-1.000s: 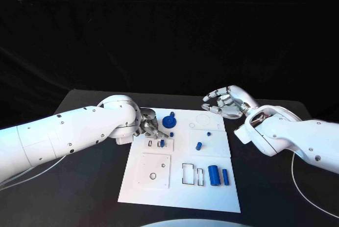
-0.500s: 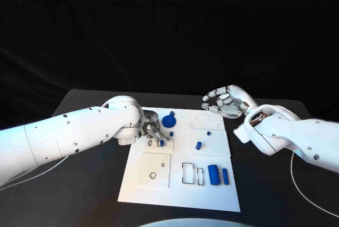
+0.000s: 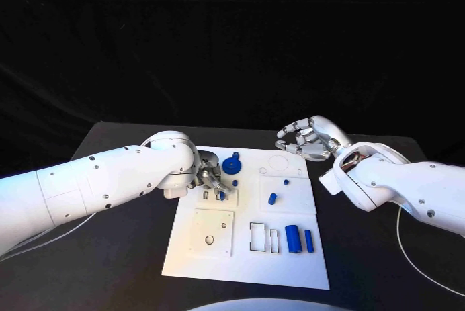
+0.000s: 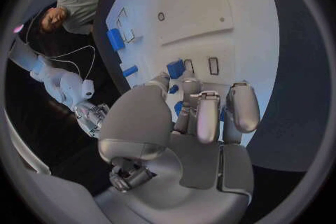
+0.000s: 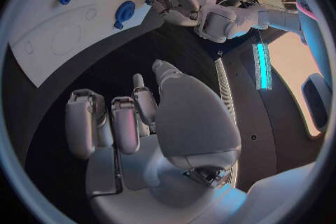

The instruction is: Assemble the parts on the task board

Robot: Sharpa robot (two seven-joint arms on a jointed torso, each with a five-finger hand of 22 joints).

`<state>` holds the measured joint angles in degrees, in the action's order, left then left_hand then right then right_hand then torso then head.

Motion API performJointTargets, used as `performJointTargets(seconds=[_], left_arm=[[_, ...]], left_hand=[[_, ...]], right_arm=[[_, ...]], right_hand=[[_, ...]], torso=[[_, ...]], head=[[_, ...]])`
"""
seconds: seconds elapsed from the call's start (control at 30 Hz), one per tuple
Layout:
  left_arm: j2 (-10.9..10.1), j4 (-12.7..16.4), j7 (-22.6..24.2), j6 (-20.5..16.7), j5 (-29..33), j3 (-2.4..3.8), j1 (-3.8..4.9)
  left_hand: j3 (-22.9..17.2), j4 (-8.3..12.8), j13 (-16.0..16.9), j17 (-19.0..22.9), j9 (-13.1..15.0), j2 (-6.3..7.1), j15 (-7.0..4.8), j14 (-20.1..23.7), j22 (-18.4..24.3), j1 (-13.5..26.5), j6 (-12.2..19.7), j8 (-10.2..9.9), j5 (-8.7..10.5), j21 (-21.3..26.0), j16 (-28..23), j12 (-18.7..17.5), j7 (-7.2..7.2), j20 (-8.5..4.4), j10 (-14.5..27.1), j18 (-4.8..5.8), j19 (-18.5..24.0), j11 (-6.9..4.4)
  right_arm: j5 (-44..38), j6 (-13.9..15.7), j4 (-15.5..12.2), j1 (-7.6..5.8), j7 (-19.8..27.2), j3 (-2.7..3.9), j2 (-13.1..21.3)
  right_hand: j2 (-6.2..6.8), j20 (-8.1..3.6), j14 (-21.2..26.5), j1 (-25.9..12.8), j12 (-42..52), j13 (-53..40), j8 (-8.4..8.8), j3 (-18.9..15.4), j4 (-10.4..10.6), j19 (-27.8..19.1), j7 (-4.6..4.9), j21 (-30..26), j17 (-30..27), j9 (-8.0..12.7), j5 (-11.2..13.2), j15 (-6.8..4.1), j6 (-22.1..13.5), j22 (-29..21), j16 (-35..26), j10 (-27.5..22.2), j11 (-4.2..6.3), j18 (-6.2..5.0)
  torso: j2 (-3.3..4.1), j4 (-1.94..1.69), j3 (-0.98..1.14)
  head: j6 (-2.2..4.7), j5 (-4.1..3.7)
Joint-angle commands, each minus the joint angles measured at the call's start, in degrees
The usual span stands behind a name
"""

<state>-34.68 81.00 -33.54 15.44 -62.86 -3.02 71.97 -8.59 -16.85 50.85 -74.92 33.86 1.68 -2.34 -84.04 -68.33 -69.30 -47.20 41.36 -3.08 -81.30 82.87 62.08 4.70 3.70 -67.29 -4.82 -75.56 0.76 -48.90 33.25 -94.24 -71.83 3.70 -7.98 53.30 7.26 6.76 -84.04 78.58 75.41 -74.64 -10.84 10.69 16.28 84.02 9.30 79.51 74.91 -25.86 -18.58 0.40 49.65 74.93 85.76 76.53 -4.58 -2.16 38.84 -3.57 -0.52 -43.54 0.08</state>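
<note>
The white task board point(image 3: 291, 271) lies mid-table. My left hand point(image 3: 209, 177) hovers low over its upper left, with bent fingers beside a small blue block point(image 3: 222, 195) standing by an empty slot. In the left wrist view the thumb tip nears that block point(image 4: 175, 68). Slivers of blue show between thumb and fingers point(image 4: 206, 117), and I cannot tell whether anything is held. A blue gear point(image 3: 232, 166) sits just past the hand. My right hand point(image 3: 308, 140) hangs off the board's far right corner, fingers curled in on nothing point(image 5: 133, 117).
Two blue cylinders point(image 3: 293, 238) point(image 3: 309, 241) lie at the board's near right beside empty rectangular slots point(image 3: 258, 237). Small blue pieces point(image 3: 272, 199) point(image 3: 286, 183) stand mid-board. A square plate with a ring hole point(image 3: 210, 240) is at the near left. Black table surrounds the board.
My left arm has swung in slightly and its hand has settled a little closer to the small blue block. The right hand has barely shifted. The parts on the board have stayed put.
</note>
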Motion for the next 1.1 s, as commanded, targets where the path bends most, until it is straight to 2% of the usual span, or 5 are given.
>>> performJointTargets(seconds=[0.03, 0.2, 0.47, 0.6, 1.1], left_arm=[[0.26, -0.1, 0.62, 1.16, 0.72, 0.0, 0.07], [0.35, -0.16, 0.79, 1.56, 1.15, -0.01, 0.07], [0.22, -0.28, 0.81, 1.17, 3.69, 0.0, 0.07], [0.07, -0.29, 0.76, 0.48, 5.54, 0.03, 0.07], [-2.25, 0.89, 0.91, -5.63, 8.48, 0.47, 0.02]], left_hand=[[-1.83, -0.02, -0.21, -3.57, 0.17, 0.2, -0.34, -2.15, -0.08, -1.25, 0.53, 0.02, -0.05, -0.25, -0.25, -0.01, 0.07, -0.01, 0.5, 0.31, -0.35, -0.09], [-7.84, -0.03, -0.28, -3.57, 0.5, 1.65, -0.4, -2.15, -0.28, -3.01, 0.44, -0.34, -0.12, -0.33, -0.25, -0.11, 0.02, -0.04, 0.6, 0.32, -0.31, -0.22], [-26.98, 0.64, 0.25, -4.48, 3.12, 6.68, -1.13, -2.64, -1.13, -7.34, -0.23, 0.92, -0.03, -0.67, 0.38, -0.03, -0.88, -0.57, -1.06, 0.46, -0.74, -1.03], [-37.02, 2.88, 1.26, -5.16, 6.72, 8.73, -1.33, -3.01, -2.38, -6.62, 0.14, 2.76, -0.01, -1.19, 0.84, 0.41, -1.08, -0.87, -2.85, 0.7, -1.55, -1.22], [-42.99, 5.98, 3.76, -5.9, 10.21, 10.42, -1.76, -3.38, -4.95, -3.63, -0.22, 4.07, -0.06, -2.31, 1.32, 2.31, -1.45, -1.19, -5.0, 1.2, -3.3, -1.64]], right_arm=[[-0.44, -0.41, 0.06, 0.01, 0.07, 0.01, -0.13], [-0.43, -0.34, 0.14, 0.01, 0.08, 0.01, -0.19], [-0.39, -0.23, 0.17, 0.01, 0.21, 0.01, -0.21], [-0.3, -0.1, 0.18, 0.02, 0.35, 0.01, -0.23], [0.13, 0.23, 0.32, 0.09, 0.87, 0.01, -0.17]], right_hand=[[0.15, -0.58, -3.09, 0.29, -0.16, -0.08, -0.3, 0.53, 0.02, 0.16, 0.06, -0.28, 2.89, -0.11, -0.69, -0.23, 0.17, 8.66, -0.29, -0.15, 0.11, -0.51], [0.22, -0.6, -3.1, 0.3, -0.21, -0.02, -0.33, 0.61, 0.02, 0.16, 0.06, -0.33, 2.88, -0.13, -1.05, -0.25, 0.14, 8.63, -0.31, -0.2, 0.12, -0.52], [0.24, -0.6, -3.1, 0.29, -0.18, -0.04, -0.35, 0.65, 0.02, 0.15, 0.06, -0.36, 2.88, -0.14, -1.19, -0.25, 0.14, 8.61, -0.32, -0.17, 0.12, -0.52], [0.24, -0.6, -3.1, 0.29, -0.18, -0.04, -0.35, 0.65, 0.02, 0.15, 0.06, -0.36, 2.88, -0.14, -1.19, -0.25, 0.14, 8.61, -0.32, -0.17, 0.12, -0.52], [0.27, -0.61, -3.08, 0.24, -0.23, 0.02, -0.4, 0.7, 0.06, 0.09, 0.06, -0.5, 2.78, -0.16, -1.42, -0.25, 0.15, 8.54, -0.37, -0.21, 0.12, -0.55]], torso=[[-0.01, -0.03, -0.01], [-0.03, 0.01, -0.05], [0.0, 0.05, -0.03], [0.01, 0.01, 0.0], [-0.07, -0.12, 0.03]], head=[[-0.06, -0.04], [-0.23, 0.03], [-0.31, -0.11], [-0.37, -0.17], [-0.27, -0.12]])
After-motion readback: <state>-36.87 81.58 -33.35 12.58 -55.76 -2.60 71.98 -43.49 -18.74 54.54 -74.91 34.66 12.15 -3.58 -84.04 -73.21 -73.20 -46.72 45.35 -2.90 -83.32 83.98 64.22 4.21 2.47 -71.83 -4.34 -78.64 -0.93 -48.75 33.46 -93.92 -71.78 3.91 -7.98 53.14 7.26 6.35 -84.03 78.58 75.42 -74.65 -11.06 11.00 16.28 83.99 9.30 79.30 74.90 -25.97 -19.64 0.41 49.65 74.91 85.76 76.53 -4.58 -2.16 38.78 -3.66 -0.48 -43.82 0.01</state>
